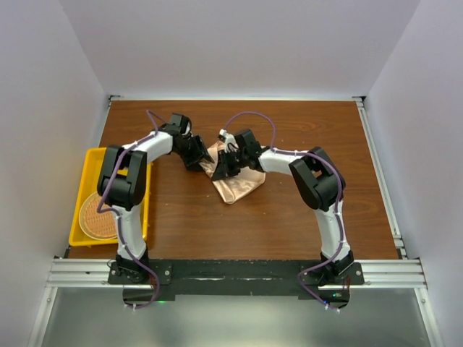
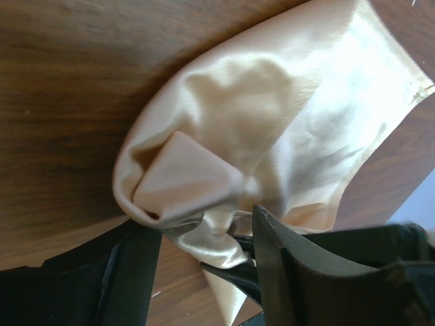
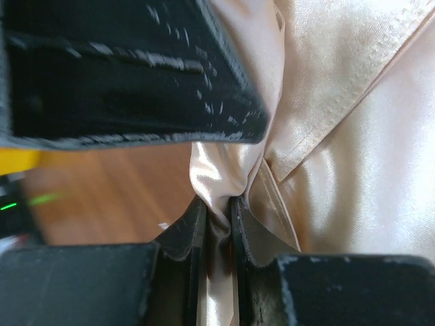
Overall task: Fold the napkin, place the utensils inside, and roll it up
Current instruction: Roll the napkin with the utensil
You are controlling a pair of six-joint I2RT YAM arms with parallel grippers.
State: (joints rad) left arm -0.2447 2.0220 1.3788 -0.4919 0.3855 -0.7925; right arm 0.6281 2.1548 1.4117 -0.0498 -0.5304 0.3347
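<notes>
Napkin (image 1: 242,186) sits bunched in a peach heap mid-table (image 1: 289,224), crumpled over itself rather than lying flat. Right pincer (image 1: 224,165) is at the heap's far-left edge. The right wrist view shows its fingers (image 3: 182,246) squeezed tight on a gathered fold of the cloth. Left pincer (image 1: 197,155) is just beside it, on the napkin's left. In the left wrist view its jaws stand wide apart with a loose tail of cloth hanging between them (apparently unclamped, though the tips are partly cut off by the frame). A hemmed edge shows at upper right there. Yellow tray (image 1: 87,155) is at the table's left edge, with a round wicker mat (image 1: 98,217) inside it.
</notes>
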